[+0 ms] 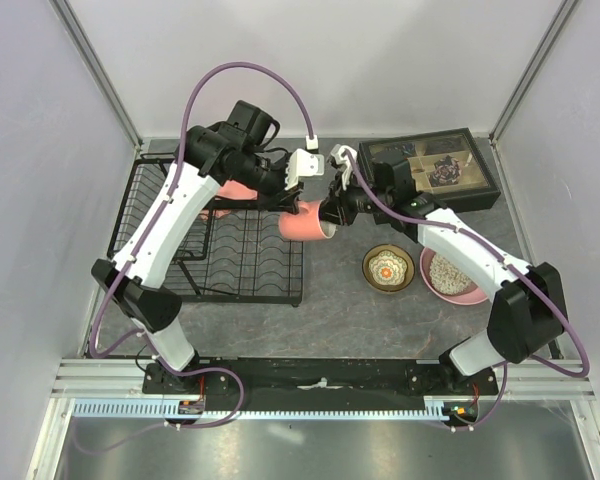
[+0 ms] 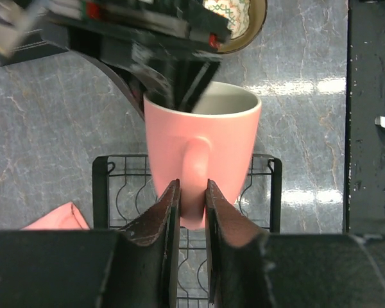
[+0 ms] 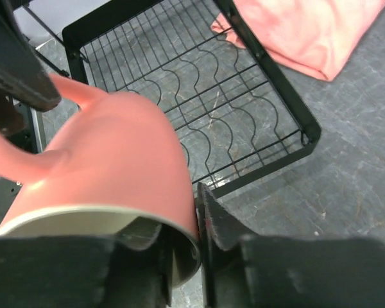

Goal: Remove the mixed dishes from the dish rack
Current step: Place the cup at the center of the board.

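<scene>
Pink mug (image 1: 308, 224) is held off the table (image 1: 350, 320) by 2 grippers, tipped on its side at the right edge of the dish rack (image 1: 230, 262), mouth turned toward the right arm; left gripper (image 2: 192, 192) is narrow, its fingers clamped on either side of the mug's handle (image 2: 196, 160); right gripper (image 3: 197, 221) is narrow too, 1 finger inside the mouth and 1 outside, closed on the rim wall. The rack's flat slotted base under the mug carries no dish in the wrist views. Small brown bowl (image 1: 388, 268), floral inside, stands on the table right of the rack; grey speckled bowl (image 1: 446, 270) sits on the pink plate (image 1: 470, 296) just beside it, further right. Pink cloth (image 3: 308, 32) lies beyond the rack's far edge.
</scene>
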Available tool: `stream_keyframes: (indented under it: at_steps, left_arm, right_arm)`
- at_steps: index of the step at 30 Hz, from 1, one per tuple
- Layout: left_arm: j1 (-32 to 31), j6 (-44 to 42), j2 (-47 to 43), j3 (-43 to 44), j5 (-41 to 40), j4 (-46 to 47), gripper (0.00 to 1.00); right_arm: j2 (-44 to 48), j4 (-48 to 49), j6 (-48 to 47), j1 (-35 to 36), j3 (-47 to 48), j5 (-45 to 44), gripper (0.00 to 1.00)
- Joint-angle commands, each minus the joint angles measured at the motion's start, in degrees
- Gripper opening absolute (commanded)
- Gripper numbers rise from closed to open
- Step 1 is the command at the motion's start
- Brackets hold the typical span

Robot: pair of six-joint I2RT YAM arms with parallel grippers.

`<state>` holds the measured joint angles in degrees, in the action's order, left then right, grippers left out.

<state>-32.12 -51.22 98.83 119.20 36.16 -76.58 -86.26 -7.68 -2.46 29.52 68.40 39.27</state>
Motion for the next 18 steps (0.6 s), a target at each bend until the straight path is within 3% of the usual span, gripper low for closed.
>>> stream_keyframes:
  at_steps: [1,9,13,18]
  left_arm:
    - [0.0,2.0,-3.4,0.2,3.6,4.3,0.02]
    - [0.0,3.5,-4.9,-3.9,0.2,8.2,0.04]
    - [0.1,4.5,-6.2,-5.5,-1.6,10.7,0.3]
    - [0.2,5.5,-7.9,-6.6,-4.4,13.5,0.44]
  right_arm:
    - [-0.2,-0.7,-2.0,-0.1,2.5,-0.1,0.15]
    - [0.6,-3.1,-3.6,-0.1,2.6,-2.5,0.0]
    - [1.3,-5.8,-4.7,0.0,3.6,-4.6,0.0]
    - [2.1,-13.0,-7.2,-0.2,6.6,-10.9,0.0]
